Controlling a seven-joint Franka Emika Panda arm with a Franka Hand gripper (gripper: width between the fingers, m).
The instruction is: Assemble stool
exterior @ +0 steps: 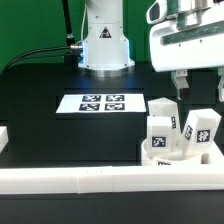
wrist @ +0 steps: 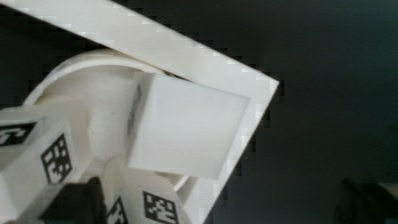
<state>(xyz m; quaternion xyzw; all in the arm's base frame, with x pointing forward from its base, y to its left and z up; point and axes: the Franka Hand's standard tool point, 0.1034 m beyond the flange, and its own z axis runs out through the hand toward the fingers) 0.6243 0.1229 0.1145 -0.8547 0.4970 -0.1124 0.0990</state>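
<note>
While the gripper hovers above the seat, fingers spread and empty, all three leg blocks stand on that seat, which sits against the border rail on the desk; step judged: seating legs; next: descend squarely onto one block

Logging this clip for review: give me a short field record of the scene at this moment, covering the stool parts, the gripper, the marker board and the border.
seat: round white seat on the black table, in the corner of the border rails
leg blocks: three tagged leg blocks stand upright on or in the seat
gripper: gripper hangs above the leg blocks, empty; jaws appear open
marker board: marker board flat on the table, apart from the stool parts
wrist view: one leg block's plain face close up, rail behind
</note>
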